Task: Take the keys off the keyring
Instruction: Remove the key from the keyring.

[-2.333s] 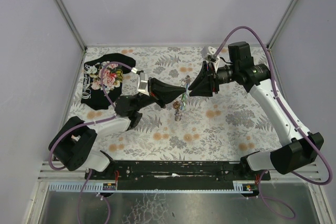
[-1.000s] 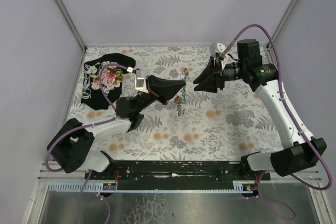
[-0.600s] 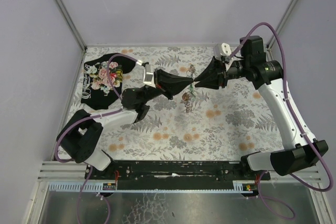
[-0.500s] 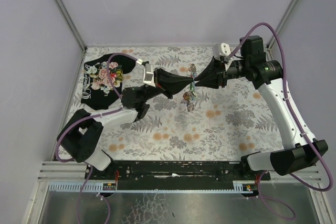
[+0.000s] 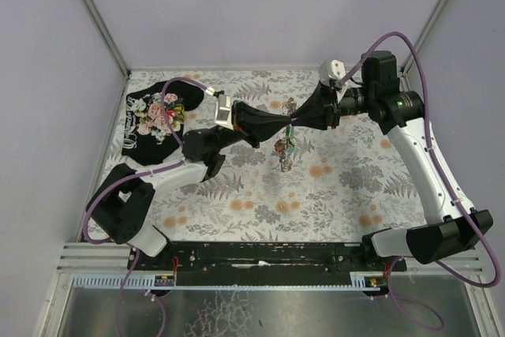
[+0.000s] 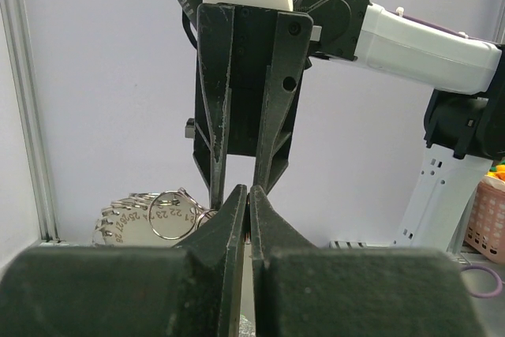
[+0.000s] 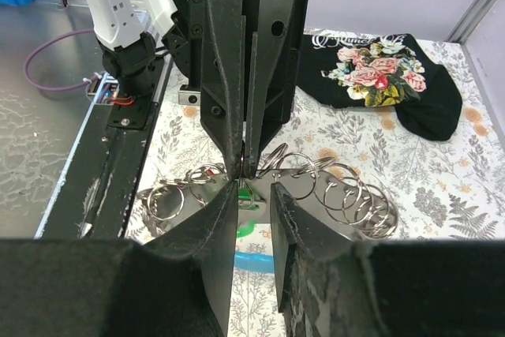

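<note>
Keyring [image 7: 339, 189] is hanging just under the two meeting fingertips, mid-table, lifted off the patterned table [image 5: 355, 195]. The keys [image 5: 286, 155] are dangling below it as one bunch; none is lying loose on the cloth-covered surface, so I judge no key is off yet.

Change: over the last two seconds the bunch is being carried right and slightly farther. The right gripper [image 7: 254, 199], which was standing clear to the right a second ago, is now closing in tip to tip on the left gripper [image 6: 248, 199].

Left claw: fingers pressed together, pinching the keyring's metal. Right claw: fingers showing a narrow gap, straddling the ring beside the left tips. I cannot tell whether they are biting on anything yet. Meaning: the second grasp is being set up, and the prying or sliding is not yet starting.

In the way: several loose rings and numbered tags [image 6: 130, 222] are crowding the pinch point. Both sets of fingers are hiding the ring's split.

Far left: black floral cloth [image 5: 154, 116], well apart and not interfering.
</note>
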`<state>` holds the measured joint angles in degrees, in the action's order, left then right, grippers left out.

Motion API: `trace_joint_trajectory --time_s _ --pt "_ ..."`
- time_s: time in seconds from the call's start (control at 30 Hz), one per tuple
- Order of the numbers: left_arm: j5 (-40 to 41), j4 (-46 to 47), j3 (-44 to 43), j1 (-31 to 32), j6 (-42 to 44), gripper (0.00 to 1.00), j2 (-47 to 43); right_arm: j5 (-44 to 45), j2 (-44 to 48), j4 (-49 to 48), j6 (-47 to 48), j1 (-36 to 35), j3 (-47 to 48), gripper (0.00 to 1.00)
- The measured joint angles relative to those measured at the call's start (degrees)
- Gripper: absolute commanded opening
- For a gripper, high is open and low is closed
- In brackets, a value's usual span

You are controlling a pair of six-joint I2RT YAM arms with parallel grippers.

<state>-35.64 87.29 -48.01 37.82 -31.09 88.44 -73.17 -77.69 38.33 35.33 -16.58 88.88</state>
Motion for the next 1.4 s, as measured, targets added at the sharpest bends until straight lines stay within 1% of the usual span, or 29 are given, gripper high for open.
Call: trace_joint_trajectory --time_s 0.13,0.23,0.33,0.43,0.47,0.6,0.73,0.8,0.83,0.87,1.07,1.17,1.4 --pt "0.07 0.24 0.0 0.0 -0.2 0.0 0.0 0.09 0.0 -2.08 -2.58 -1.16 -1.44 0.29" --pt "0.13 0.24 0.0 0.0 -0.2 0.0 0.0 0.07 0.0 -2.71 -3.3 -1.31 -1.79 0.23" --pt "0.52 0.24 0.0 0.02 -0.2 0.0 0.0 -0.02 0.0 -3.5 -4.81 -1.38 -2.12 0.15" --pt "1.14 0.42 0.0 0.0 -0.24 0.0 0.0 -0.44 0.0 -5.01 -6.73 -1.38 -2.51 0.02" --pt "1.33 0.44 0.0 0.0 -0.31 0.0 0.0 -0.83 0.0 -5.53 -7.45 -1.38 -2.67 0.0" --pt "1.81 0.63 0.0 0.0 -0.63 0.0 0.0 -1.49 0.0 -7.21 -9.44 -1.36 -3.17 0.0" --pt "2.56 0.74 0.68 0.02 -1.2 0.15 -0.13 -1.4 0.0 -7.21 -9.35 -1.38 -3.45 0.0" --pt "2.97 0.68 1.55 0.0 -1.51 0.26 -0.66 -1.33 0.0 -6.38 -8.63 -1.4 -3.67 0.0" --pt "3.17 0.7 2.08 -0.02 -1.62 0.3 -1.07 -1.25 0.0 -5.4 -7.82 -1.42 -3.72 0.0" --pt "3.3 0.66 2.78 -0.11 -1.73 0.32 -1.7 -1.05 0.0 -4.33 -6.84 -1.42 -3.76 0.0" --pt "2.78 0.7 7.8 -2.47 -2.8 0.33 -6.97 1.22 0.02 1.92 -0.39 -1.49 -4.24 0.0" --pt "1.27 0.31 10.4 -3.72 -2.97 0.32 -9.35 2.29 0.0 4.85 2.4 -1.51 -4.44 0.0" --pt "-3.45 -5.03 12.63 -3.82 -1.81 0.28 -12.96 3.87 -0.2 8.55 5.7 -1.66 -4.44 0.0"
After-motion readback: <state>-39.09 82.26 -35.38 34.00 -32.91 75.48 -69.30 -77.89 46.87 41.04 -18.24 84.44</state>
